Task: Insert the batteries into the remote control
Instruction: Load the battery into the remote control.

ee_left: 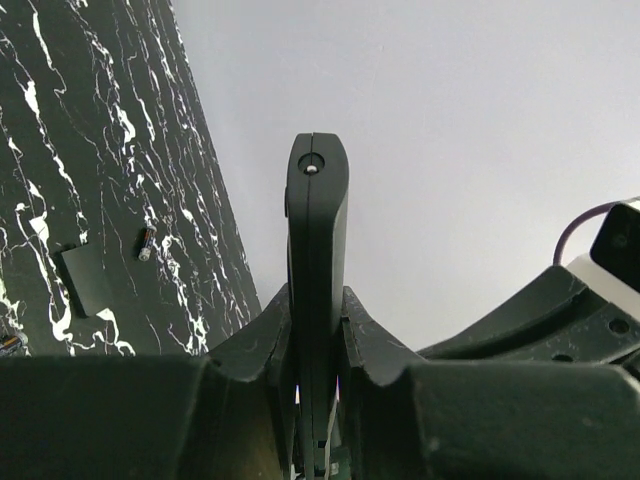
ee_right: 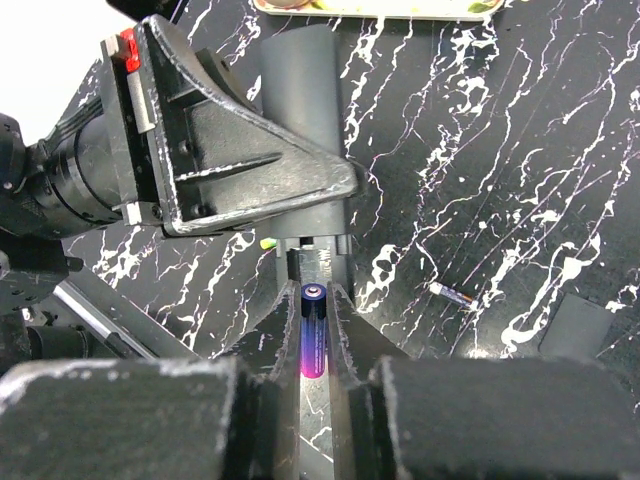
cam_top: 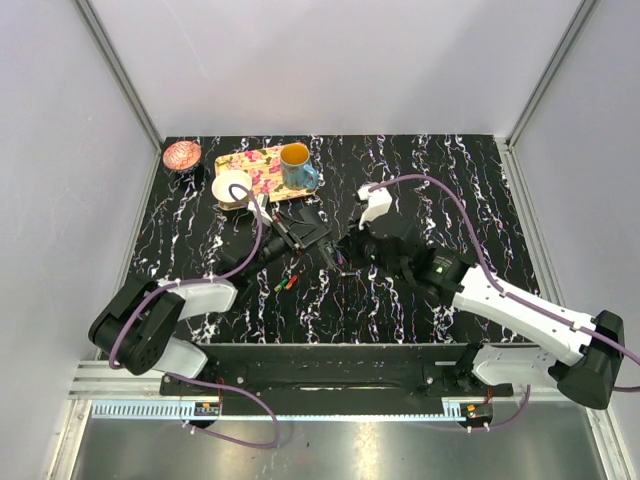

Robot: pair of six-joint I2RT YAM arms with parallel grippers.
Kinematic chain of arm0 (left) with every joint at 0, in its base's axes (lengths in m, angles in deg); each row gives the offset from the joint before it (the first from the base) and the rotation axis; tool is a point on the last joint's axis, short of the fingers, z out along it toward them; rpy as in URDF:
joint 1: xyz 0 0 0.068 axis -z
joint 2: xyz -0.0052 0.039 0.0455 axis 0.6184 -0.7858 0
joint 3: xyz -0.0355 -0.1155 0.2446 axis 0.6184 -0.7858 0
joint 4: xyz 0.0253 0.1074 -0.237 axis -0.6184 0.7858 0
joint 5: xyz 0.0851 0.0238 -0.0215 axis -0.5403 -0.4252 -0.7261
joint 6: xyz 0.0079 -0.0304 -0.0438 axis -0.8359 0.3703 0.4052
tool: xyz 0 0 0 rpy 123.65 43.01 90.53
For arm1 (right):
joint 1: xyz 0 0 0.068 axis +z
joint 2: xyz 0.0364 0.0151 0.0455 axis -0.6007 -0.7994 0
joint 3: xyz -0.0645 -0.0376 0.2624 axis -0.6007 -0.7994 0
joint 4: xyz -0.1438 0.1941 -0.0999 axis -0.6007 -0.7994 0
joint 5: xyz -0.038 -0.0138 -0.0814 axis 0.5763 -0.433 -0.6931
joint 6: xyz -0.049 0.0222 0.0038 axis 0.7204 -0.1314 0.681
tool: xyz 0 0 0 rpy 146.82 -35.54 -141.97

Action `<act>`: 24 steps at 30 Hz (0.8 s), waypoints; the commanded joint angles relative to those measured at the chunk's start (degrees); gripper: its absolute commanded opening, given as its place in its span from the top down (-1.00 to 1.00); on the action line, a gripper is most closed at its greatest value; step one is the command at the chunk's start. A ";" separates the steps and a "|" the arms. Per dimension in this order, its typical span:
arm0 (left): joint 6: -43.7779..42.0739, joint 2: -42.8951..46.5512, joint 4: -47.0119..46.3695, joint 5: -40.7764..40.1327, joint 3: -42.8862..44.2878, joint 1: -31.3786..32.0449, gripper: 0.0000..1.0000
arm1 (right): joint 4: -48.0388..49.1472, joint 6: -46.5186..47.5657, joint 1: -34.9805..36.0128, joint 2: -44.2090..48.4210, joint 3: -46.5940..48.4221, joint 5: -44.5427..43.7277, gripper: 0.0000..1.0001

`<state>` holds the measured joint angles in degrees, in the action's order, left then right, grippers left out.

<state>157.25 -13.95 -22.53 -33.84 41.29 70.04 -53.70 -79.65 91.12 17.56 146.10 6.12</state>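
Right tool [ee_right: 312, 296] sits low in the middle of its wrist view. It is squeezed narrow on a blue-purple battery [ee_right: 312, 345] that points up at the remote control [ee_right: 303, 90]. Left tool [ee_left: 316, 300] is pinched tight on that remote control and holds it steady on its thin edge. I think this is so the other arm can push the battery in.

One more battery [ee_right: 450, 293] lies loose on the table [ee_right: 480, 150] at the right. The battery slot shows just below the left tool, right above the held battery. A flat dark piece [ee_right: 585, 325] at the right edge may be the lid, but I cannot tell.
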 commanded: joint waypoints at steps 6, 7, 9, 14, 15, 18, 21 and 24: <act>-1.88 3.80 1.41 -2.12 1.99 0.60 1.00 | 5.81 3.25 3.98 -3.65 3.31 -5.26 1.00; -1.88 3.88 1.50 -2.12 1.90 0.68 1.00 | 5.98 3.60 4.16 -3.83 3.40 -5.44 1.00; -1.88 4.06 1.59 -2.12 1.64 0.77 1.00 | 6.68 3.86 4.43 -4.45 3.58 -6.05 1.00; -2.23 4.15 2.56 -1.86 1.55 1.12 1.00 | 9.41 4.48 4.69 -3.48 2.35 -8.25 1.00; -2.23 4.15 2.47 -1.86 1.38 1.04 1.00 | 10.20 4.65 4.69 -3.39 2.17 -8.60 1.00; -1.62 4.15 2.12 -1.69 1.38 1.39 1.00 | 11.25 5.27 4.78 -3.74 1.65 -9.48 1.00; -1.27 4.15 1.77 -1.60 1.38 1.48 1.00 | 11.70 5.62 4.78 -4.27 1.03 -9.84 1.00; -0.83 4.32 1.33 -1.51 1.55 1.48 1.00 | 11.61 5.62 4.87 -4.54 0.50 -9.66 1.00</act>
<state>155.72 -11.65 -18.23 -34.87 41.79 71.24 -45.33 -75.11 95.40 13.14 146.71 -1.32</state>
